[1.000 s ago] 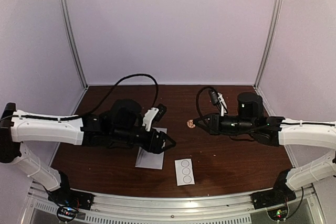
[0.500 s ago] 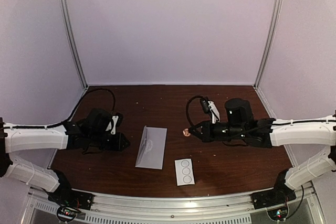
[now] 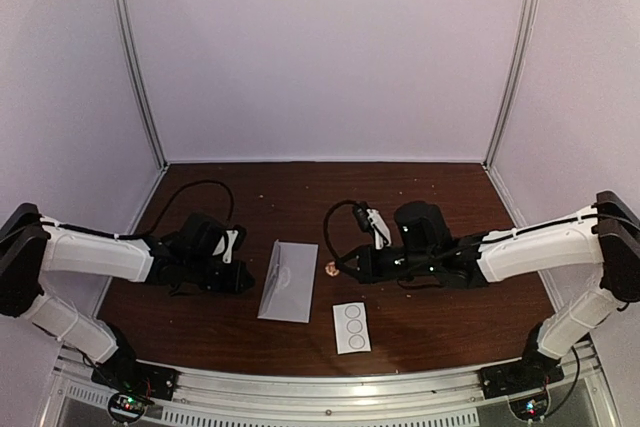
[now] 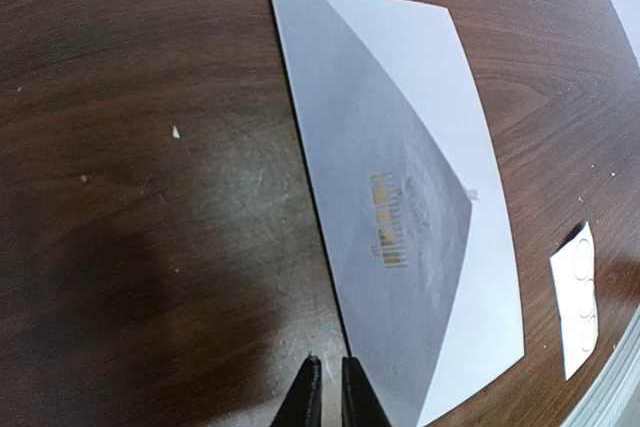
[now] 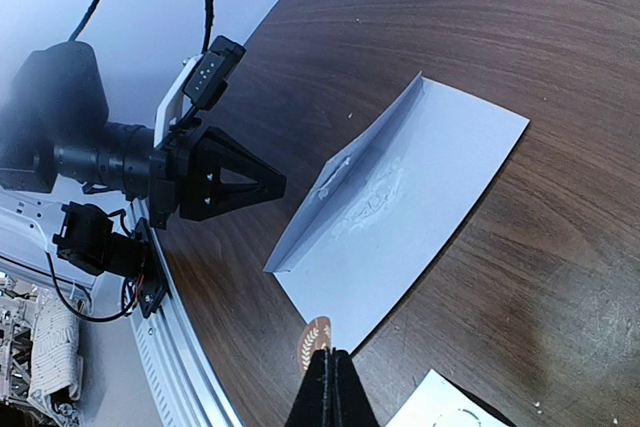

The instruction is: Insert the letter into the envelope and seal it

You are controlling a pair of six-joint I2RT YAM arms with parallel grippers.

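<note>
Just ahead of the left hand, nearly closed and empty, and just beside the right hand, pinched shut on a small round brown sticker: the envelope, flat on the worktop. Pale grey-white, pointed flap folded over, small barcode printed there. Probably light, thin, floppy and slick on wood; best pinched along a long edge or at the flap's fold, which seems slightly raised.

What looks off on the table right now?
The envelope lies skewed to the table edge, its face crinkled near the middle, and the flap is folded over with no seal on it. The right gripper pinches a small brown sticker.
</note>
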